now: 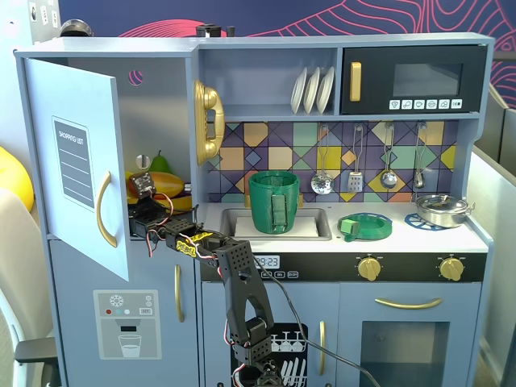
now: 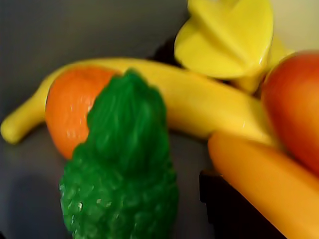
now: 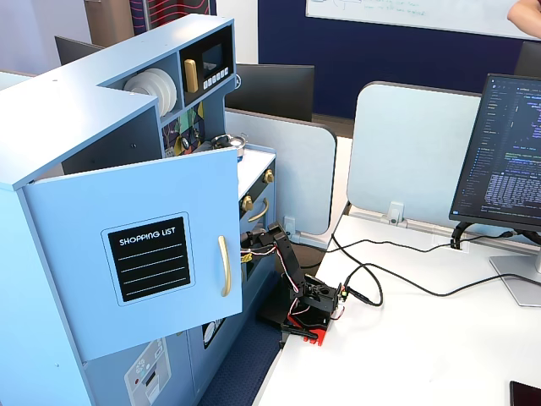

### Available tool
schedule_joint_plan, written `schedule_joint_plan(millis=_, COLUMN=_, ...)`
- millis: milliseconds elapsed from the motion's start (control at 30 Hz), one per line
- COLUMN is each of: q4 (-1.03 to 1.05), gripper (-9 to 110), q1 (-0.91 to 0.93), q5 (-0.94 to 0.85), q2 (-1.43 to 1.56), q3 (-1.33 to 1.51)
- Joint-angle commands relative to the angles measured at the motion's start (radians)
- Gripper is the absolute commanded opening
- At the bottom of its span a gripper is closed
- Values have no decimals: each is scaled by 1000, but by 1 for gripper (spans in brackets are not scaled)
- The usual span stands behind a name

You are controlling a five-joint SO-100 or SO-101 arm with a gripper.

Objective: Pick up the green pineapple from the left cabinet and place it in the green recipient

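Note:
The left cabinet's door [image 1: 76, 161] with its shopping list panel stands open; it also shows in a fixed view [image 3: 152, 258]. In the wrist view the bumpy green pineapple [image 2: 122, 174] lies on the grey cabinet floor, close in front of the camera. My gripper [image 2: 104, 234] is open around it. One black finger [image 2: 227, 211] shows to its right, apart from it; the other is almost out of frame at the left. In a fixed view my gripper [image 1: 141, 218] reaches into the cabinet, its tips hidden. The green recipient [image 1: 274, 201] stands upright in the sink.
Around the pineapple lie an orange fruit [image 2: 67, 109], a banana [image 2: 209, 102], a yellow star-shaped piece [image 2: 224, 37], a red-orange mango [image 2: 294, 99] and an orange carrot-like piece [image 2: 264, 174]. A green ring lid [image 1: 365, 226] and a steel pan [image 1: 443, 210] sit on the counter.

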Motion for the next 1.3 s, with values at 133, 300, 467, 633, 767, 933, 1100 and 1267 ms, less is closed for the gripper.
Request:
schedule_joint_plan(millis=133, q4=26, gripper=29, q1=-21, q5=-31, q2=20, q3=-63)
schedule_joint_plan(millis=300, q4=66, gripper=0, q1=-20, q5=-80, q2=37, q3=-57)
schedule_joint_plan(millis=467, q4=60, gripper=0, q1=-21, q5=-78, q2=75, q3=-28)
schedule_joint_plan(millis=633, q4=-20, gripper=0, q1=-17, q5=-137, q2=239, q3=133)
schedule_joint_plan(millis=767, q4=-32, gripper=0, q1=-18, q5=-152, q2=474, q3=331)
schedule_joint_plan(millis=933, q4=0, gripper=0, q1=-18, q5=-201, q2=781, q3=572)
schedule_joint_plan(millis=1100, q4=35, gripper=0, q1=-9, q5=-238, q2=1014, q3=710)
schedule_joint_plan(millis=1267, q4=44, gripper=0, q1=2, q5=-272, q2=1229, q3=845)
